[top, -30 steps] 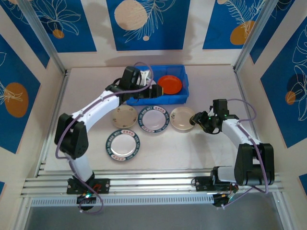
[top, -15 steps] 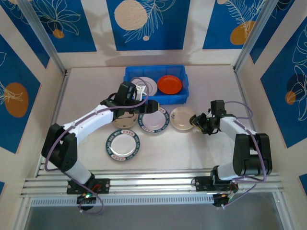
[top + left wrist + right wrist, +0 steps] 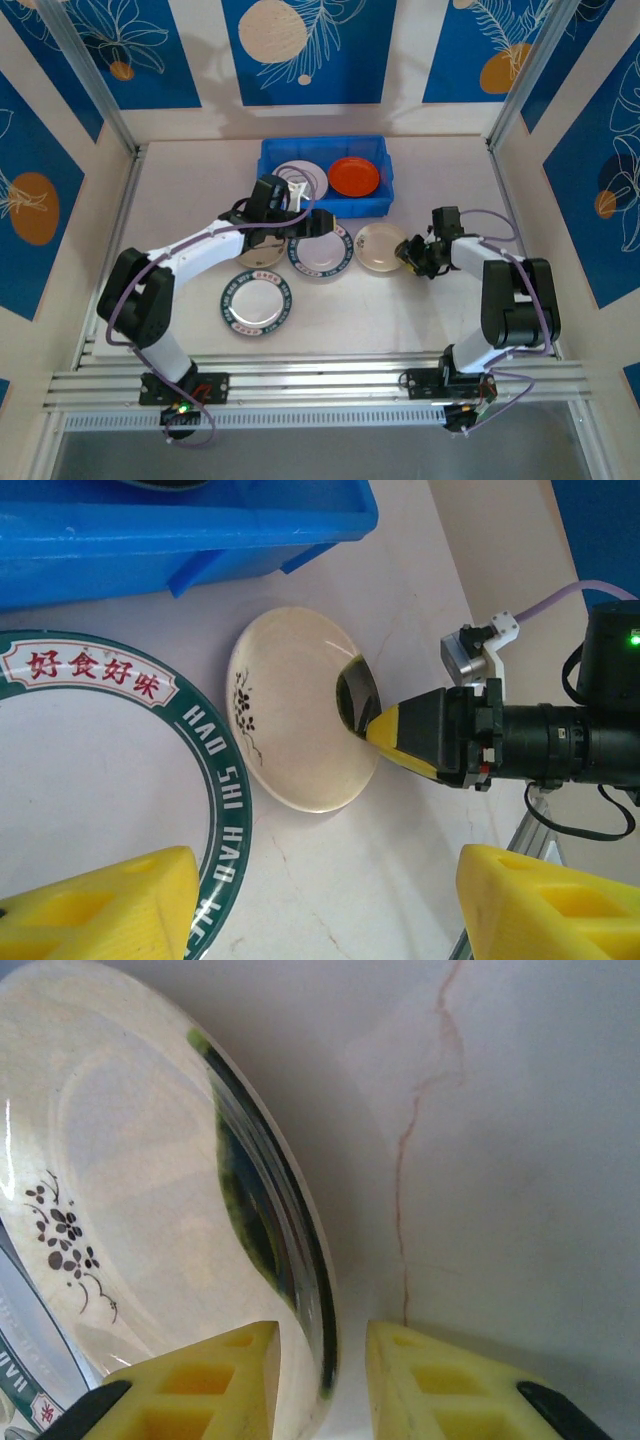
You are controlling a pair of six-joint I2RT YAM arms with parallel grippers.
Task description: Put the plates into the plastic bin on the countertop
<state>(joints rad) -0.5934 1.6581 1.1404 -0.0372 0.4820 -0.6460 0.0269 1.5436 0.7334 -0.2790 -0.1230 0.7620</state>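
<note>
The flat pale beige countertop (image 3: 440, 170) carries the rectangular bright blue plastic bin (image 3: 360, 207) at the back. A white plate (image 3: 300, 180) and an orange plate (image 3: 355, 177) lie inside it. The left gripper (image 3: 318, 225) hovers over the green-rimmed white plate (image 3: 320, 255) just in front of the bin, its yellow fingers wide apart. The right gripper (image 3: 322, 1360) straddles the rim of the small cream plate with a flower sprig (image 3: 120, 1190), fingers narrowly apart (a sliver of gap shows on each side).
</note>
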